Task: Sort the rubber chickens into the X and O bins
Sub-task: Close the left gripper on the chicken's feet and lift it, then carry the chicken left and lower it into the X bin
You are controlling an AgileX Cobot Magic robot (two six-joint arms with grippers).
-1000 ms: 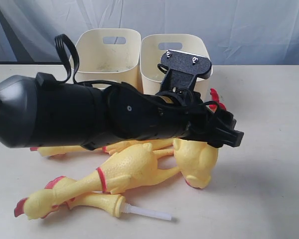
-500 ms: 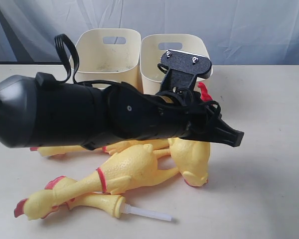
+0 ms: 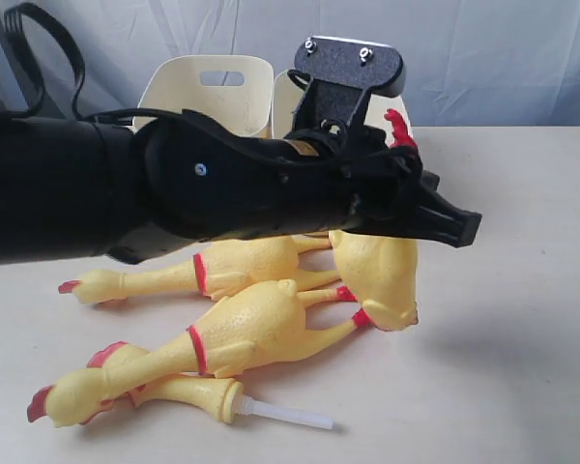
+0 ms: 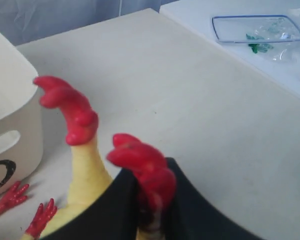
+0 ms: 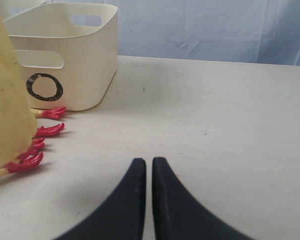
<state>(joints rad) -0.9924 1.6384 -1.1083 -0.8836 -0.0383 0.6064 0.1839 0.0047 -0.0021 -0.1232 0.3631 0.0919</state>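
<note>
My left gripper is shut on one red-footed leg of the headless rubber chicken body, which hangs off the table; its other foot sticks up free. Two whole rubber chickens lie on the table in front of the arm. Nearest the front lies the head-and-neck piece with its white tube. The O bin stands just behind the held body. Another cream bin stands beside it; its mark is hidden. My right gripper is shut and empty above bare table.
My left arm spans the left half of the exterior view and hides most of the O bin. A clear plastic tray lies on a white surface beyond the table edge. A grey cloth backdrop hangs behind the bins.
My left gripper closed on the headless body's leg and rose, lifting the body off the table. The right gripper stayed shut.
</note>
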